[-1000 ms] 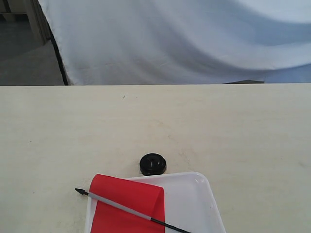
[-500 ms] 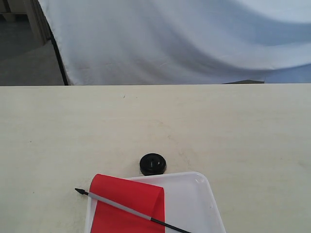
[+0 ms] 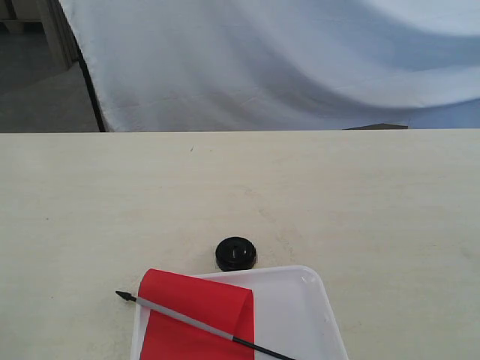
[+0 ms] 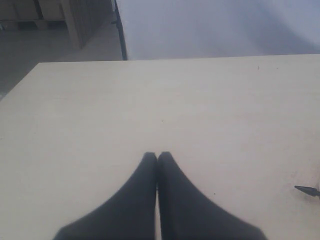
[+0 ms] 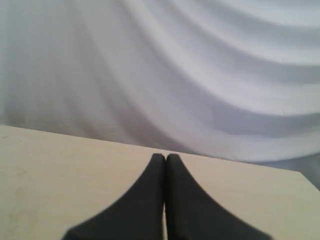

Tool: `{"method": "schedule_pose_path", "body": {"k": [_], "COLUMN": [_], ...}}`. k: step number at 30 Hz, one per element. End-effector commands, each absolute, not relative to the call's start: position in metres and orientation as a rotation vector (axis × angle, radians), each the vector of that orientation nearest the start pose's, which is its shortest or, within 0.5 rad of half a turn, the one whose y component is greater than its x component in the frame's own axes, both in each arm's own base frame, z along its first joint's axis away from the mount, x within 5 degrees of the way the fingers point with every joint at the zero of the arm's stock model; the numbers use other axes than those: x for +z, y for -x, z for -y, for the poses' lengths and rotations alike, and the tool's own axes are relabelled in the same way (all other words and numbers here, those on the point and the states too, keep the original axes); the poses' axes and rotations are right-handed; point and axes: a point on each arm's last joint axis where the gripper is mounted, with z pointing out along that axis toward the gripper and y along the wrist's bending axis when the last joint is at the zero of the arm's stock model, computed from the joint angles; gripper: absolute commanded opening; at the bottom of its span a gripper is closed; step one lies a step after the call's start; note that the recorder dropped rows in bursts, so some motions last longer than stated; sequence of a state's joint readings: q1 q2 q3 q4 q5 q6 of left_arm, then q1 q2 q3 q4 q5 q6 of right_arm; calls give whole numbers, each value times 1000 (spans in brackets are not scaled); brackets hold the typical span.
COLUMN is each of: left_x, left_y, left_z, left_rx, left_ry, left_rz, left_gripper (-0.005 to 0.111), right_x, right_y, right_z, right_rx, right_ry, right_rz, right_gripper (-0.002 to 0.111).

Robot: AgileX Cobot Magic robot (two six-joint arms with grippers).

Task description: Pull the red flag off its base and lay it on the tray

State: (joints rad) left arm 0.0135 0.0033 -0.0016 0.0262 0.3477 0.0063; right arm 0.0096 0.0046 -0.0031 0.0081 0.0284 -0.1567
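Observation:
The red flag (image 3: 196, 315) lies flat on the white tray (image 3: 300, 315) at the near edge of the exterior view; its black stick points left, the tip reaching past the tray's rim. That pointed tip (image 4: 307, 190) also shows in the left wrist view. The round black base (image 3: 236, 253) sits on the table just behind the tray, with nothing in its hole. My left gripper (image 4: 157, 156) is shut and holds nothing, above bare table well away from the flag. My right gripper (image 5: 165, 157) is also shut on nothing. Neither gripper shows in the exterior view.
The pale wooden table (image 3: 240, 195) stretches wide around the tray. A white cloth backdrop (image 3: 285, 60) hangs behind the table's far edge. A dark pole (image 3: 90, 90) and wooden furniture stand at the far left.

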Motion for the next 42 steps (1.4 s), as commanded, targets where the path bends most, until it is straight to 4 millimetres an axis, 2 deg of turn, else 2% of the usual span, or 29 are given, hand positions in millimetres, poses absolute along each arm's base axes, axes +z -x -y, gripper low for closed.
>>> {"method": "schedule_pose_path", "body": {"k": [1, 5, 9, 42], "left_x": [182, 182, 182, 182], "left_y": [-53, -53, -53, -53], "left_z": [-1, -1, -1, -1], "left_rx": [35, 35, 35, 35], "left_ry": [-8, -8, -8, -8], "left_rz": [-1827, -1827, -1827, -1827], "left_gripper": [0, 0, 0, 0], "right_x": [200, 192, 193, 193], "right_y": [-56, -56, -56, -56], "right_z": [-1, -1, -1, -1], "right_rx": [-108, -89, -26, -13], "right_ry": [135, 125, 52, 37], "right_rz": [-1620, -1709, -1709, -1710], "right_gripper": [-1, -1, -1, -1]}}
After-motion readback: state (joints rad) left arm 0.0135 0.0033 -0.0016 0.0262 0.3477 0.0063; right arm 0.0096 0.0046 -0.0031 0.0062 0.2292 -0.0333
